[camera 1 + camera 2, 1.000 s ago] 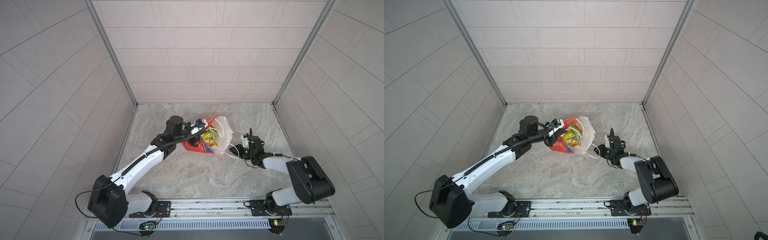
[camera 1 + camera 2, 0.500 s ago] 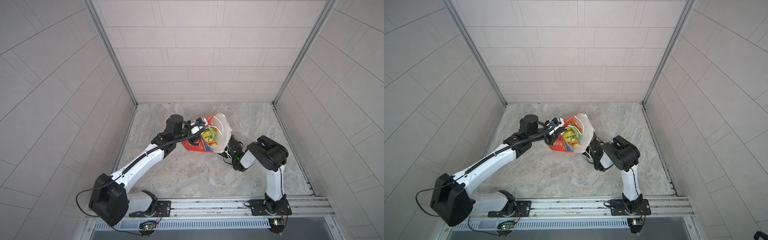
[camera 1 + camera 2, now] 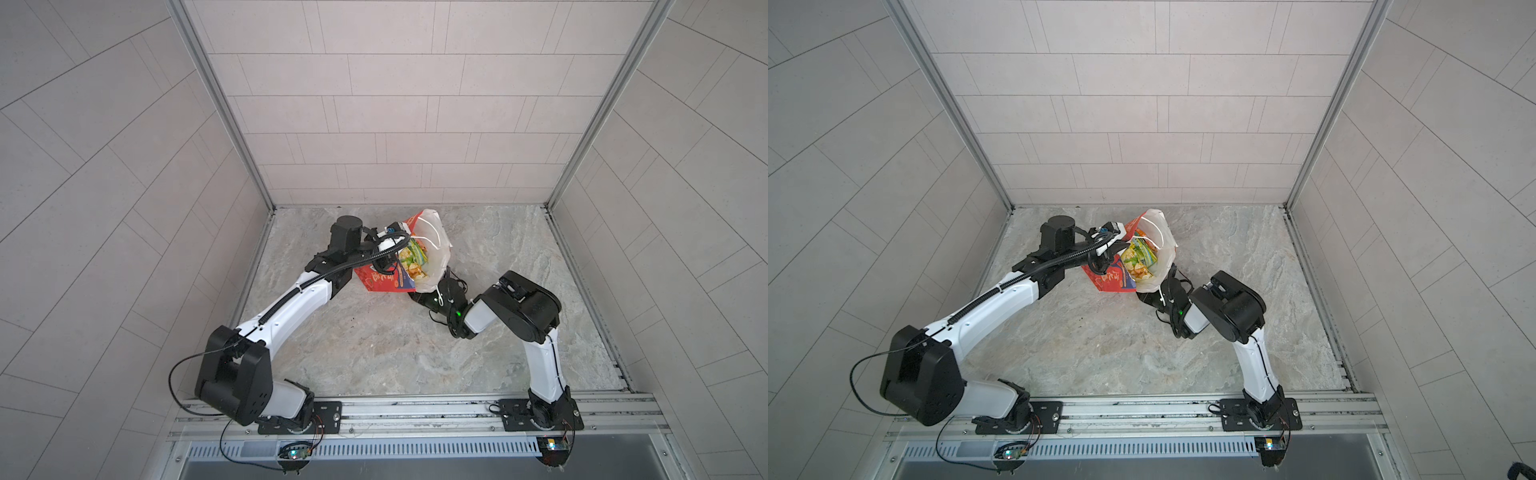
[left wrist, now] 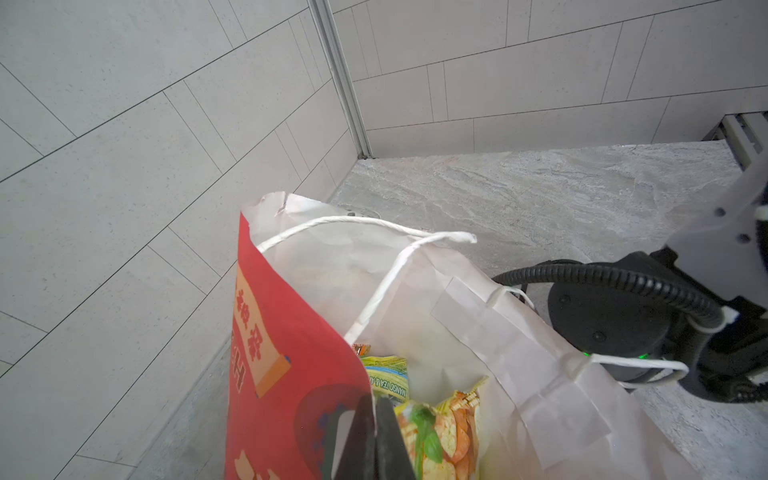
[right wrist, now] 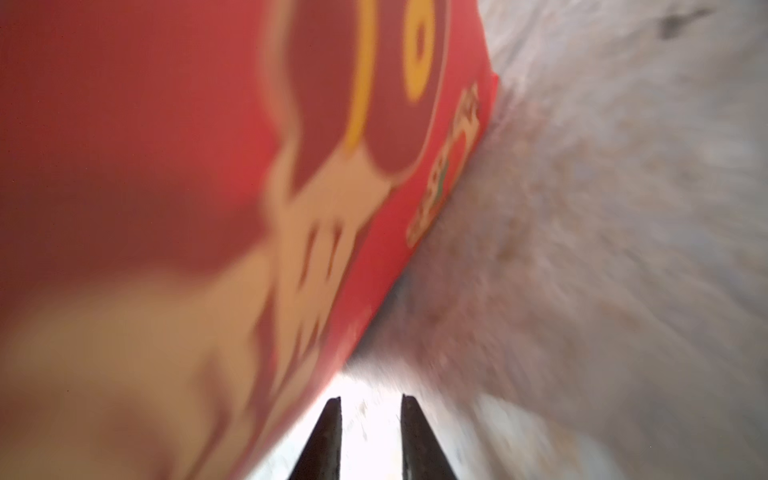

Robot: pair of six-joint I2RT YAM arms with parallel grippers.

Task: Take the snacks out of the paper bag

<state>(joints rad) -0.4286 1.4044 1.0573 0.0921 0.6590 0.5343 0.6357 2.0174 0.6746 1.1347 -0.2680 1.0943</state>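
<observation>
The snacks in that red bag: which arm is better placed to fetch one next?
Probably right: the right gripper is free, jaws apart, beside the paper bag; the left gripper is shut on its rim.

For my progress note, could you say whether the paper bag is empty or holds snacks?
Holds snacks: packets show inside the open paper bag in the left wrist view and both top views.

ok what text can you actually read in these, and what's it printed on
"MANGO TEA & A", cut off: green and yellow snack packet inside the paper bag
Chinese characters on the bag's gold banner: slanted, not legible
Bag print in right wrist view: blurred
Top views: too small
</observation>
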